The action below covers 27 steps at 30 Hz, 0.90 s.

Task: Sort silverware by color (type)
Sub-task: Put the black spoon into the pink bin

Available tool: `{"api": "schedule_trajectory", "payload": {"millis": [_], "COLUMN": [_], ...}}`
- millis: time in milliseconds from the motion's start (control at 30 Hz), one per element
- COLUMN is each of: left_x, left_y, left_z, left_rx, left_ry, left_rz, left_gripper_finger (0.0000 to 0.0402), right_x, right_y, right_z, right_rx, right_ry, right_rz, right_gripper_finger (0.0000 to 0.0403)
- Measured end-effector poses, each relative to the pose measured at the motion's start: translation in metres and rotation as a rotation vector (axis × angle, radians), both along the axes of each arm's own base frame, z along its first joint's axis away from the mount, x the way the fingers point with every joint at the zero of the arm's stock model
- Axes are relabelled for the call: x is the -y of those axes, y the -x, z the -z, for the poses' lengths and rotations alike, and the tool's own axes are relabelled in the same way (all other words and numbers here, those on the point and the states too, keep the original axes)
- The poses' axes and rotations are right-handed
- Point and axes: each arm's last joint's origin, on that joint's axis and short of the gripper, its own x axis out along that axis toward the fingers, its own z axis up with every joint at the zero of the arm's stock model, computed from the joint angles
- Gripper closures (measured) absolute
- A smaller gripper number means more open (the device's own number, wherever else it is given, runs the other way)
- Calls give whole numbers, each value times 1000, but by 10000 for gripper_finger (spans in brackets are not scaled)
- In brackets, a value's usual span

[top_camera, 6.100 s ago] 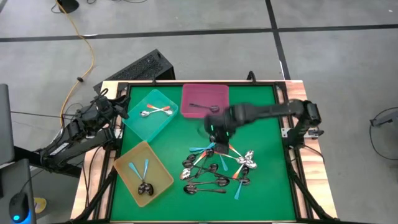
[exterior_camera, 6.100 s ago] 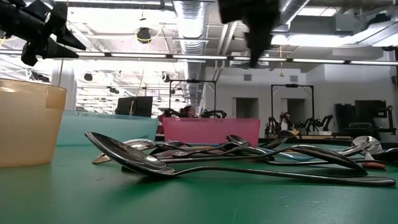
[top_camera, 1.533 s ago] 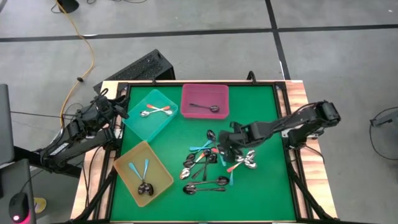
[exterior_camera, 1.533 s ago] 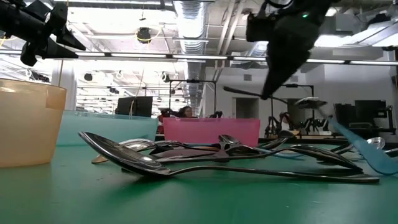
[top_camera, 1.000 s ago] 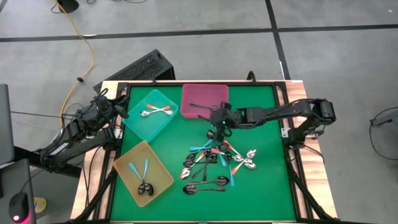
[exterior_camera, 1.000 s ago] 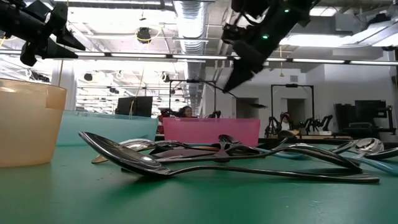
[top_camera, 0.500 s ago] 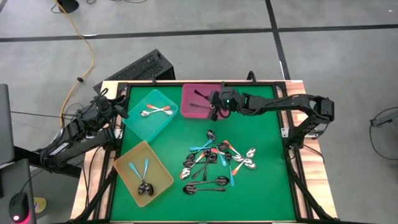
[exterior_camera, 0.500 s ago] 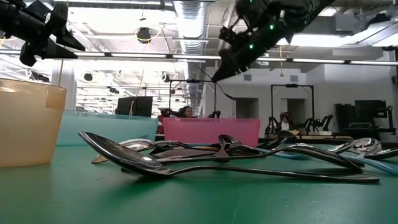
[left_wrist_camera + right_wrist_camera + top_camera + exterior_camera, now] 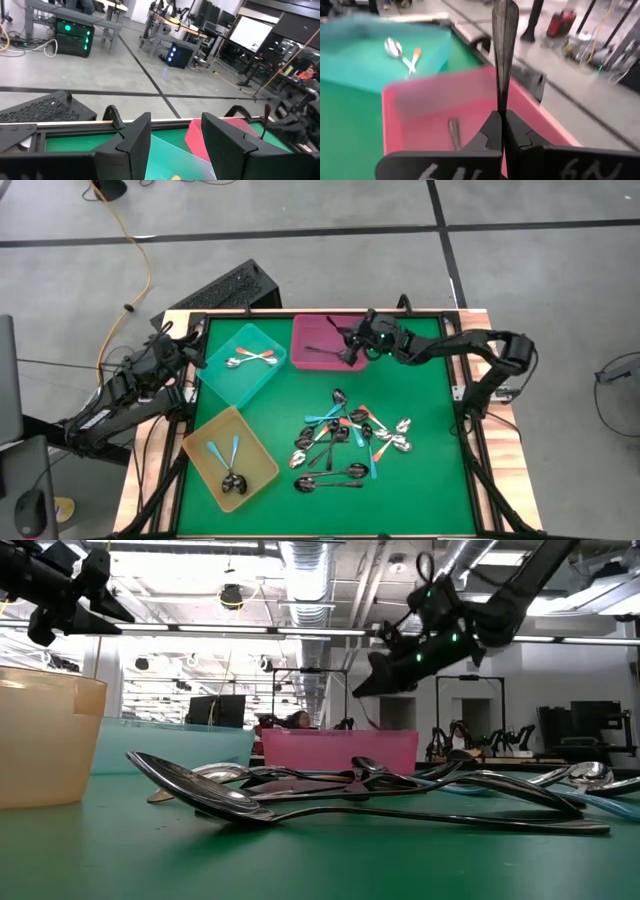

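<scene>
My right gripper (image 9: 352, 342) hovers over the pink tray (image 9: 312, 326) at the table's far edge, shut on a dark metal spoon (image 9: 503, 45). One dark spoon (image 9: 325, 352) lies inside that tray. The remaining silverware forms a pile (image 9: 350, 442) of blue, orange and dark spoons on the green mat. The teal tray (image 9: 243, 376) holds two orange-handled spoons (image 9: 252, 359). Blue-handled spoons (image 9: 226, 452) lie in the yellow tray (image 9: 262, 463). My left gripper (image 9: 172, 145) waits open at the table's left edge, beside the teal tray. My right gripper pinches the dark spoon's handle (image 9: 500, 111) between its two shut fingers, coming slanting down from the table's right side. The handle's flat end (image 9: 504, 25) sticks out past the fingertips. The spoon is lifted clear above the pink tray; its bowl end is hidden by the gripper.
The three trays line the left and far part of the mat, and the spoon pile takes up its middle right. Bare green mat (image 9: 420, 380) lies toward the right edge, and more (image 9: 290, 395) between trays and pile. A raised wooden frame (image 9: 470, 430) borders the table.
My right gripper has carried the dark spoon from above the pile toward the far edge and now hangs over the pink tray, having turned so the arm reaches in more from the right. It has shut on the spoon. Some spoons in the pile have shifted.
</scene>
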Motion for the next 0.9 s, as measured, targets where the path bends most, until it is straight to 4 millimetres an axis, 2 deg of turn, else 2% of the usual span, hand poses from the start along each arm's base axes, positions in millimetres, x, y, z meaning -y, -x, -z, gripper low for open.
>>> {"api": "schedule_trajectory", "payload": {"millis": [100,200,267,733,900], "left_x": [0,0,0,0,0], "left_y": [0,0,0,1,1], "left_z": [1,2,2,2,2], "left_rx": [4,8,10,8,8], "left_ry": [13,23,24,21,20], "left_rz": [-5,-11,-11,-28,-36], "left_gripper_finger": [243,243,243,243,243], "right_x": [4,3,5,20,24], "right_y": [-9,-13,-17,-26,-29], "right_z": [14,32,37,30,25], "right_rx": [37,1,-11,-217,-233], "right_ry": [-7,-45,-61,-81,-86], "right_rz": [-32,-33,-31,-29,-22], "right_gripper_finger": [395,395,395,395,395]}}
